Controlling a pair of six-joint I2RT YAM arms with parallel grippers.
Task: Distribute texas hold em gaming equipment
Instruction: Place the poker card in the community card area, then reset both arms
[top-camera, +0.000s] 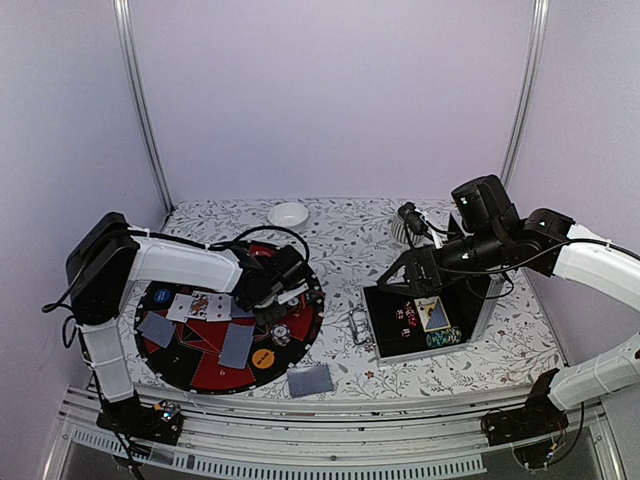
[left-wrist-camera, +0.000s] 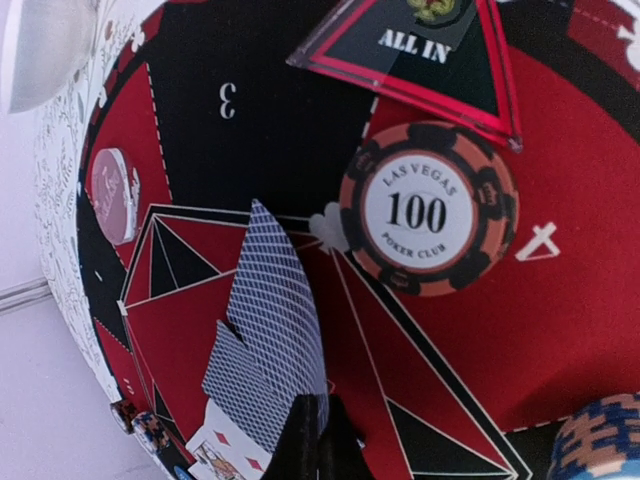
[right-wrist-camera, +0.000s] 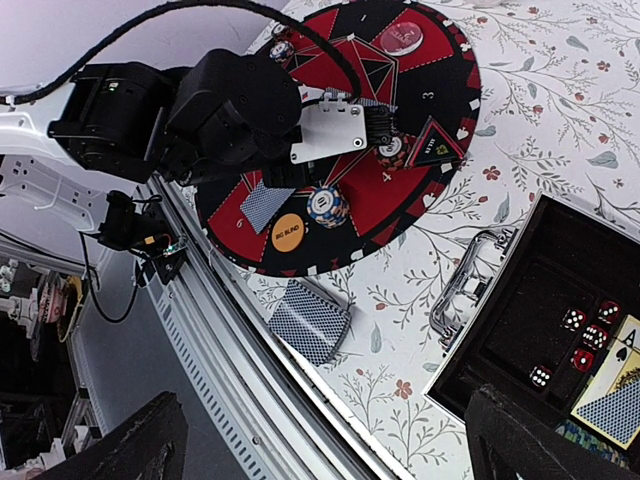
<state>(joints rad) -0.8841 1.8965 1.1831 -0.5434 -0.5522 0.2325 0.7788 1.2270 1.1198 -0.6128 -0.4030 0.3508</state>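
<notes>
Left gripper (left-wrist-camera: 318, 428) is pinching the near end of a grey-blue patterned-back playing card (left-wrist-camera: 272, 320). The card is bowing up off the round red-and-black felt mat (top-camera: 200, 375), its long axis running from the fingertips toward 11 o'clock in the wrist view. The right gripper (right-wrist-camera: 325, 405) is hanging spread wide and empty over the open black case (top-camera: 385, 335), well apart at 3 o'clock overhead, so the left arm is probably the one placing it.

Left gripper (left-wrist-camera: 318, 440) pinches playing cards (left-wrist-camera: 265, 330); right gripper (right-wrist-camera: 322, 428) (fingers (right-wrist-camera: 150, 440) spread wide) hovers aloft.
</notes>
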